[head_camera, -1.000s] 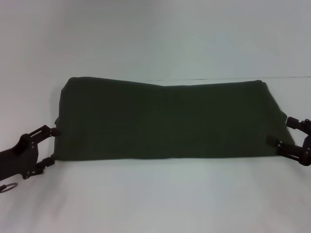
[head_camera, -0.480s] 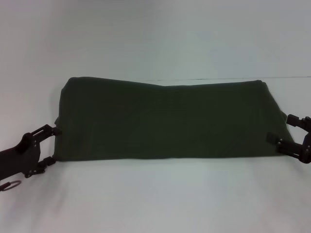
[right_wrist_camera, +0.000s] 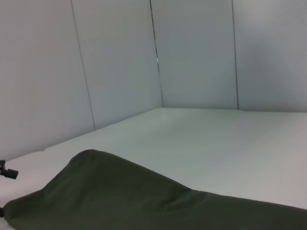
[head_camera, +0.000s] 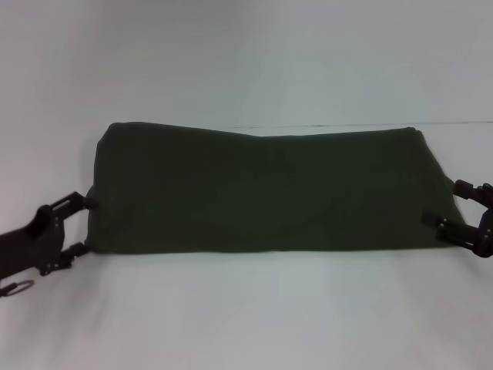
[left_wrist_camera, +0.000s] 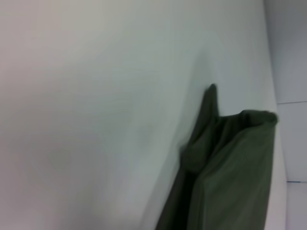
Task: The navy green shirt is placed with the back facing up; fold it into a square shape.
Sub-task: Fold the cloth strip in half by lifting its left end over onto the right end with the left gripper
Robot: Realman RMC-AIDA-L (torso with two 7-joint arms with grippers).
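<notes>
The navy green shirt lies on the white table as a wide, flat band, plain side up, with no lettering showing. My left gripper is at the shirt's left end, open, its two fingers straddling that edge at table level. My right gripper is at the right end, also open; one finger rests over the shirt's near right corner and the other sits beside the edge. The left wrist view shows the shirt's folded end with a sleeve tip sticking out. The shirt fills the lower part of the right wrist view.
The white table runs around the shirt on all sides. White wall panels stand behind it. A metal ring hangs off my left arm near the table's left front.
My left gripper has moved slightly to the right and a little farther from me. The right gripper has shifted barely farther from me. The shirt has not moved.
</notes>
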